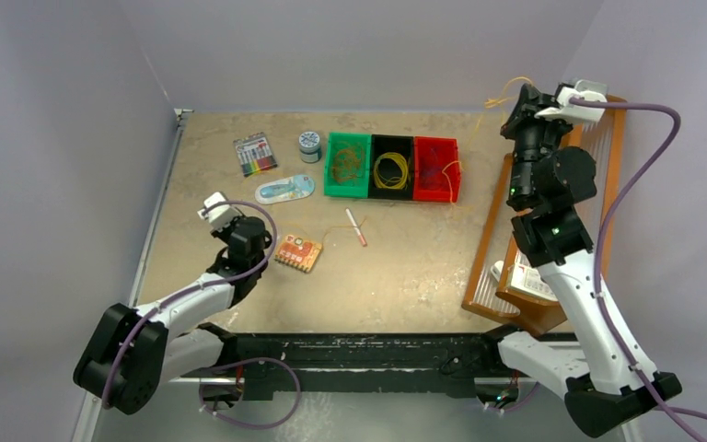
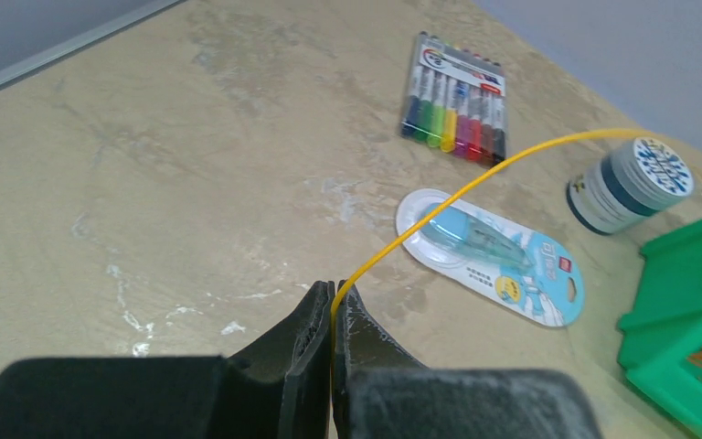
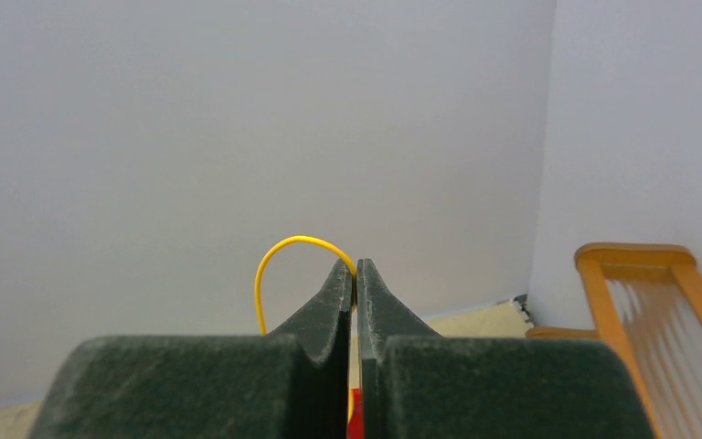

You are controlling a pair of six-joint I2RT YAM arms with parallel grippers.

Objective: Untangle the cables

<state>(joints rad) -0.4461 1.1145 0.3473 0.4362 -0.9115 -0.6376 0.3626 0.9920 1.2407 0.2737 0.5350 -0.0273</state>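
Beige, scuffed tabletop (image 1: 405, 276) is being enclosed by pale lilac walls (image 1: 55, 138). At left, a yellow cable (image 2: 475, 183) is being pinched by the fully closed left gripper (image 2: 332, 293). Coiled cables (image 1: 390, 171) are being kept in the green bin (image 1: 330, 166), black bin (image 1: 391, 138) and red bin (image 1: 436, 140). At right, a yellow loop (image 3: 279, 247) is being clamped aloft by the closed right gripper (image 3: 355, 270).

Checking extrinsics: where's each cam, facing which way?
Top external: above, behind the bases, looking down at the table; left arm, right arm show.
Left wrist: low over the table, facing marker pack and green bin; left gripper shut on yellow cable.
Right wrist: raised high, facing the back wall; right gripper shut on a yellow loop.
Shared: top and left wrist both see marker pack, green bin.
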